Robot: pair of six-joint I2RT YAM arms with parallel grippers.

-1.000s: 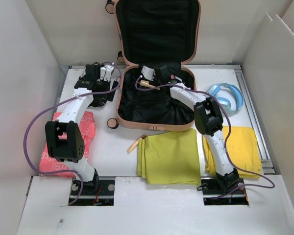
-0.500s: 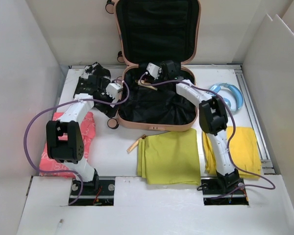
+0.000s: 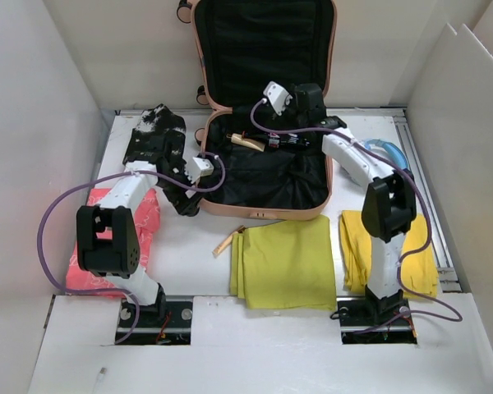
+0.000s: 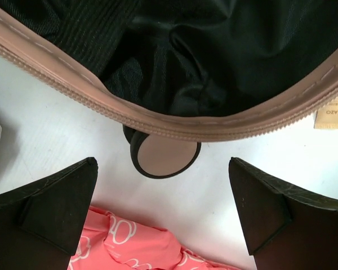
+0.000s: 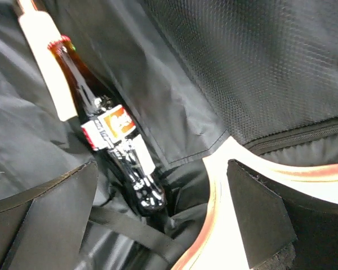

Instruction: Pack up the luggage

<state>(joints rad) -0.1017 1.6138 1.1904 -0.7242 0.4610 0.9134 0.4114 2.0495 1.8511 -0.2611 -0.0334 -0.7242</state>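
- Left claw (image 4: 162, 162) and right claw (image 5: 162, 166) are both spread wide, with nothing grasped.
- A yellow-green cloth (image 3: 283, 263) and a yellow cloth (image 3: 411, 246) are laid folded at the near right of the table (image 3: 205, 246).
- A pink patterned cloth (image 3: 144, 217) is laid at the near left.
- The left claw is held just above the wheel (image 4: 160, 158) at the suitcase's near-left corner.
- The suitcase (image 3: 263, 212) is set open at the far middle, its lid (image 3: 263, 49) raised upright.
- A dark bottle (image 5: 110, 135) is laid in the black-lined base, and the right claw is hung above it by the far rim.
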